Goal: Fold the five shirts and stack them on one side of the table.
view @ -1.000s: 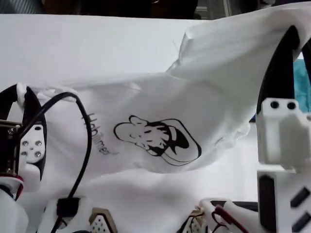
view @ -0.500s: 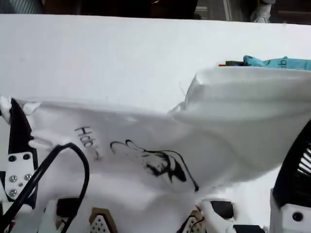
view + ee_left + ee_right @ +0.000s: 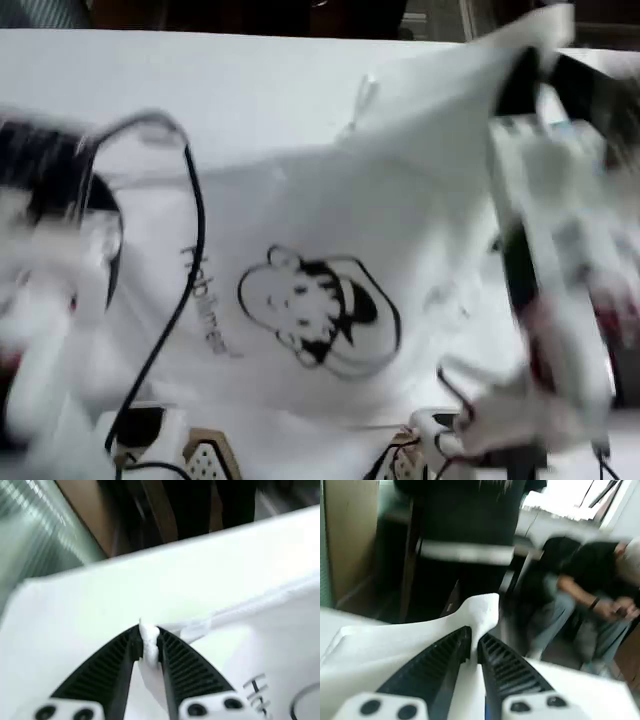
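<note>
My left tool is clamped on a bunched edge of the white shirt. My right tool pinches another corner of it, raised higher. Between them the shirt hangs spread above the white desk, slanting up toward my right side. Its front faces the high view, with a black cartoon print in the middle, a line of lettering beside it, and soft wrinkles across the cloth.
</note>
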Robot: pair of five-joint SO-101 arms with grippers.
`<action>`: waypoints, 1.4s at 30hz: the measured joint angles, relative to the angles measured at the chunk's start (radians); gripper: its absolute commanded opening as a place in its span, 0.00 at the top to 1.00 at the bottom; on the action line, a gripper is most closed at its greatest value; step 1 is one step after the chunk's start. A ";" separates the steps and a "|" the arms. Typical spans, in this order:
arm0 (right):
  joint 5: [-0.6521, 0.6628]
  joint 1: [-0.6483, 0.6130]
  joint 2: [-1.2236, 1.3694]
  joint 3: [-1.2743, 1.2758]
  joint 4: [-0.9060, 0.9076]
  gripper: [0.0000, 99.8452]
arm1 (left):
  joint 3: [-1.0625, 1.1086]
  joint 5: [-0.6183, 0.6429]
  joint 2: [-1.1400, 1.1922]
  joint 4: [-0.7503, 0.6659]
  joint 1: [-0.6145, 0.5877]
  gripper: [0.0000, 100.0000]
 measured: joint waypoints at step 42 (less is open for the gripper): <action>0.000 -0.169 1.148 0.252 -0.736 0.98 | -0.405 -0.123 1.445 -0.407 -0.117 0.97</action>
